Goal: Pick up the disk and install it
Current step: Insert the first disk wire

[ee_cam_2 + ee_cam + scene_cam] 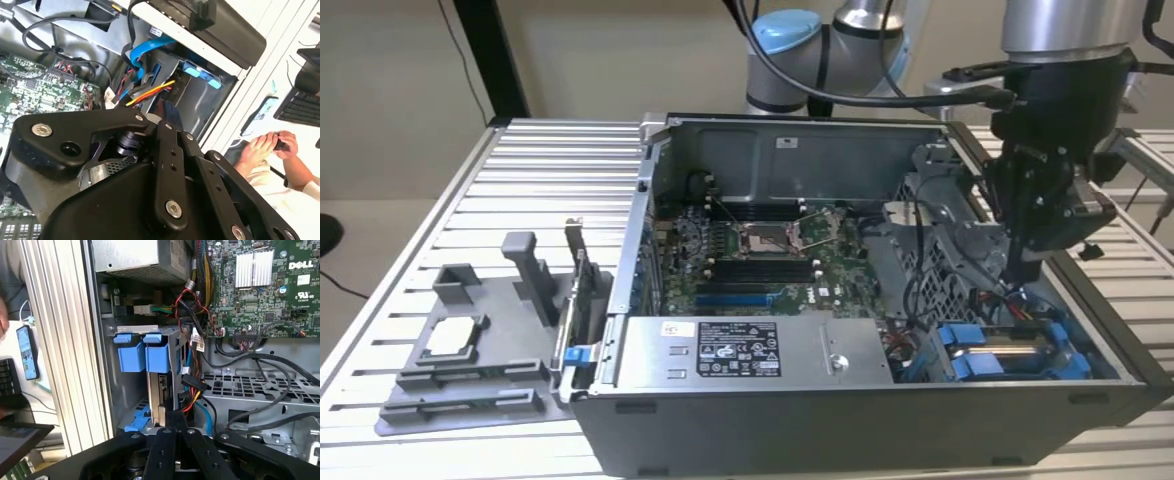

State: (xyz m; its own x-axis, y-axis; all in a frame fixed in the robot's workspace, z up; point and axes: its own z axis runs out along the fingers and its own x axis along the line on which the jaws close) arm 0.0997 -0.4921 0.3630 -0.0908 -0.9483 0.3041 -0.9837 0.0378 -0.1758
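Slatted table (520,190) underneath, hand (1023,272) points down into case (787,430) (near disk (159,395)).

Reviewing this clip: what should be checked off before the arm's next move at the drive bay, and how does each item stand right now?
1. Disk in the drive bay: ok. The disk stands on edge in the drive bay, inside its blue frame.
2. Disk fully seated: cannot tell.
3. Gripper over the bay: ok. The gripper hangs right above it in the exterior view.
4. Gripper's hold on the disk: none.
5. Cables clear of the disk: not ok. The red, yellow and black cables run close beside it.
6. Person's hands away from the work: ok. The hands are off to the side, outside the case.
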